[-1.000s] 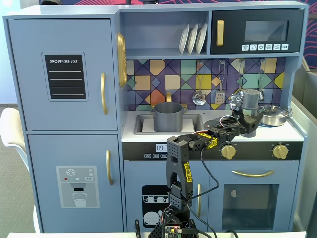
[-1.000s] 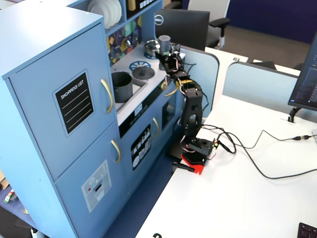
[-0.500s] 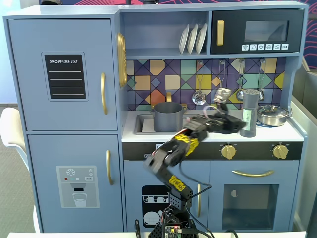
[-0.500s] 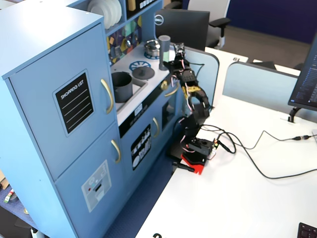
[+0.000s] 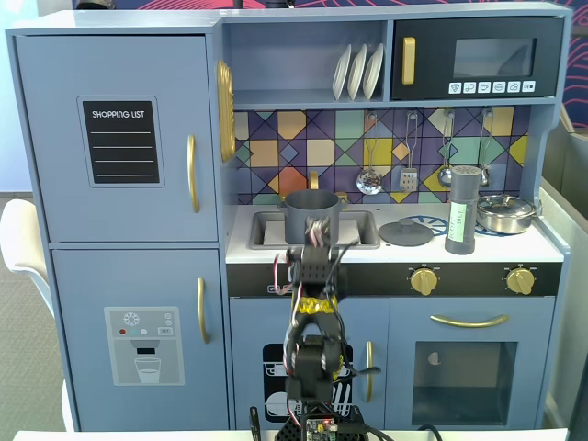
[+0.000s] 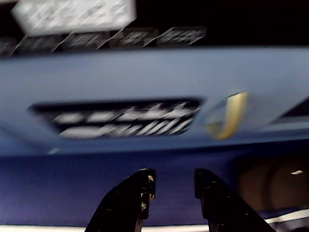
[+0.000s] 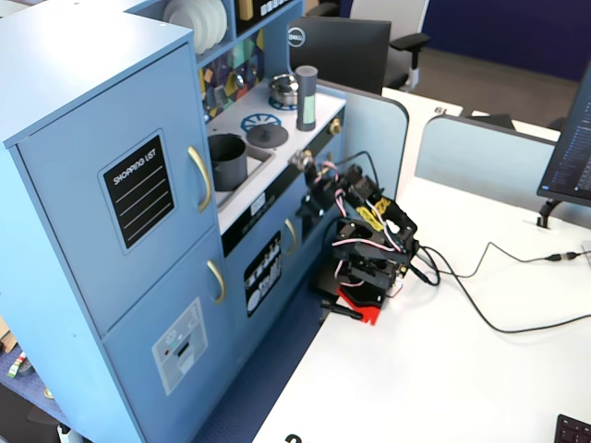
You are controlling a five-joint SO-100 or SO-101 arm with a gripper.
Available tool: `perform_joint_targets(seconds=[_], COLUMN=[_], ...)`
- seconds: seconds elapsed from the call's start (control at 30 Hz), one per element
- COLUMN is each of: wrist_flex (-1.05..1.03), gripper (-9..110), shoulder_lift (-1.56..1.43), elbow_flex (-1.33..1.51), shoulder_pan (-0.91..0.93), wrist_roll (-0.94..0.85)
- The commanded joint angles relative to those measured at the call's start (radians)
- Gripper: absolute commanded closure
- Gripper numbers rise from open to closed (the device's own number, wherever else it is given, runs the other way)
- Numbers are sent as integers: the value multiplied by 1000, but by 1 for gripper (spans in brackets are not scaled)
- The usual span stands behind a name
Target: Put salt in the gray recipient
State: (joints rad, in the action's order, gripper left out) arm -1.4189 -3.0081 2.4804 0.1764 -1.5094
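The salt [image 5: 462,211] is a tall gray shaker with a pale green label, standing upright on the right side of the toy kitchen counter; it also shows in the other fixed view [image 7: 306,97]. The gray recipient [image 5: 310,213] is a pot standing in the sink, and it also shows in the other fixed view [image 7: 226,161]. My arm [image 7: 369,235] is raised on the white table in front of the kitchen, the gripper at about counter level. In the blurred wrist view my gripper [image 6: 175,186] is open and empty, facing a blue cabinet front. Neither the salt nor the pot shows there.
A flat gray lid [image 5: 405,232] lies between pot and salt. A shiny steel pan [image 5: 505,213] sits right of the salt. Utensils hang on the tiled back wall above. A yellow door handle [image 6: 227,116] is ahead of the gripper. Cables [image 7: 499,305] trail across the table.
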Motion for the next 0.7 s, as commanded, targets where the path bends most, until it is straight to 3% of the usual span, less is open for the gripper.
perform_joint_targets(seconds=[0.0,0.17,0.23,0.33,0.4,0.67], wrist_flex=[69,204,201,201,127,92], gripper=[101,101,101,101,99,96], shoulder_lift=[-144,-210,-210,-210,-209,-212], elbow_flex=[238,456,518,614,635,635], shoulder_pan=[-106,-107,-107,-130,-124,-81], wrist_roll=[112,89,-2,5,-107,-20])
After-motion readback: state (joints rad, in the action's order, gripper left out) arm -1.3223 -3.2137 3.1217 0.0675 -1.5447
